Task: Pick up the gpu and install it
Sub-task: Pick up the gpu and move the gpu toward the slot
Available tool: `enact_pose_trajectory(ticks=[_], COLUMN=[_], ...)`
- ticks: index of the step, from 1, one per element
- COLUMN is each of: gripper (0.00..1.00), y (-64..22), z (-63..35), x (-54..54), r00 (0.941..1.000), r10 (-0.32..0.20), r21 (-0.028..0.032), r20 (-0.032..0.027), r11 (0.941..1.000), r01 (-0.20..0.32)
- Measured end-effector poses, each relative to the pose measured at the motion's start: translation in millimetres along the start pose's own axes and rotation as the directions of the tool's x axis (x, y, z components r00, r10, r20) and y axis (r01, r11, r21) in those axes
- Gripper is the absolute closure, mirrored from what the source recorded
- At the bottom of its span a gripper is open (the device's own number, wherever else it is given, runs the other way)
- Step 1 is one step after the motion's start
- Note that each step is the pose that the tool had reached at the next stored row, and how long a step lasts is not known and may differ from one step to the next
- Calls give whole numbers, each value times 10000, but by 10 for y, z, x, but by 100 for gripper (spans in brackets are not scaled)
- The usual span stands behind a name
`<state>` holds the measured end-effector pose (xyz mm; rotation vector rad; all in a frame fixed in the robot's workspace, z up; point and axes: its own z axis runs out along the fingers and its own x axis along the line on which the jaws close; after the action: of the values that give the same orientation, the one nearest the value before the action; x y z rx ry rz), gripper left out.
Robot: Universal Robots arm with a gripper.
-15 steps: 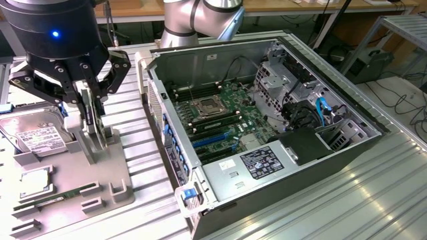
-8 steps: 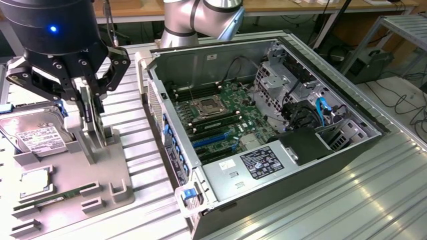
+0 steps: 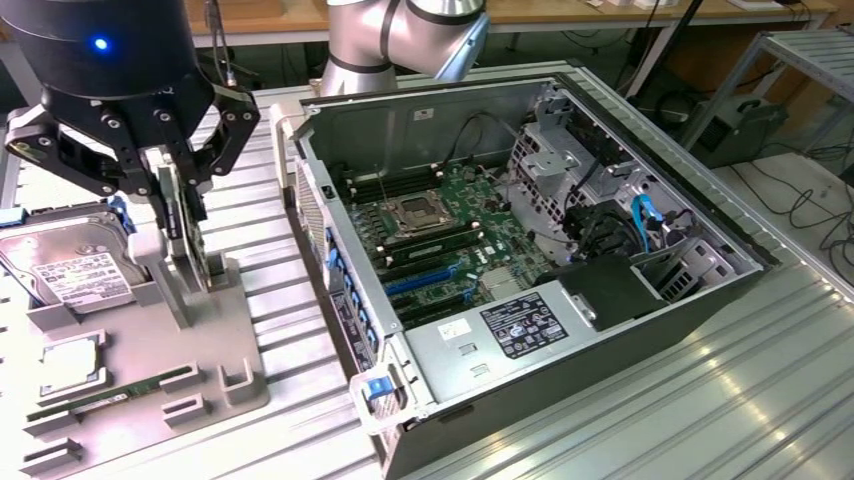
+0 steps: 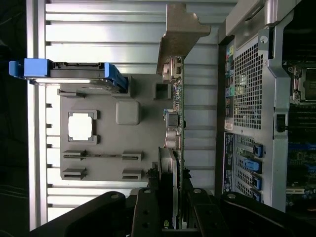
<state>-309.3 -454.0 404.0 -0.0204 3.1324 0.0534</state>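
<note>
Nearest in the exterior view, the open computer case [image 3: 641, 330] lies on its side on the slatted metal table [image 3: 694, 420]. A blue latch [image 3: 382, 390] sits at its closest corner. Everything else is placed from this case.

Just beside the case, on the exterior view's left, lies a gray holder plate [image 3: 140, 335]. In the plate's near part a memory stick [image 3: 114, 395] stands on its long edge. A processor chip [image 3: 74, 365] sits in a square pocket a little farther back. Beyond that, on the side of the plate away from the case, a silver hard drive [image 3: 60, 270] with a white label leans in its cradle.

The gpu [image 3: 174, 235] stands upright and edge-on in the plate, on the side nearest the case but apart from it. Its lower edge reaches down to the plate's slot, and whether it has left the slot I cannot tell. In the wrist view its silver bracket [image 4: 180, 34] is at the end away from the gripper [image 4: 173, 217]. There the card [image 4: 178, 128] runs parallel to the case's rear panel [image 4: 247, 74].

The gripper [image 3: 174, 185] hangs over the card, its black fingers [image 4: 147, 212] closed against the two faces of the card's upper part.

Inside the case, the motherboard [image 3: 454, 230] lies exposed with blue slots [image 3: 427, 280] toward the near side. Behind the case the gray arm [image 3: 400, 35] rises.
</note>
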Motion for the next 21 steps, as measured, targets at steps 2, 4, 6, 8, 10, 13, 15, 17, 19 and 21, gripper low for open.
enact_pose_trajectory(ticks=[2,4,6,8,10,13,15,17,19,21], gripper=[73,73,73,73,73,73,73,73,73,73], y=[1,1,2,2,3,4,4,5,6,7], z=[-12,-20,-41,-69,-83,-105,-122,-141,-164,-188], x=[0,0,-1,-1,-1,-1,-1,-1,-2,-2], r00=[10000,10000,10000,10000,10000,10000,10000,10000,10000,10000], r10=[0,0,0,0,0,0,0,0,0,0], r21=[0,0,0,0,-1,0,0,1,0,0], r20=[0,0,-1,0,0,0,0,-1,-1,0], r11=[10000,10000,10000,10000,10000,10000,10000,10000,10000,10000], r01=[0,0,0,0,0,0,0,0,0,0])
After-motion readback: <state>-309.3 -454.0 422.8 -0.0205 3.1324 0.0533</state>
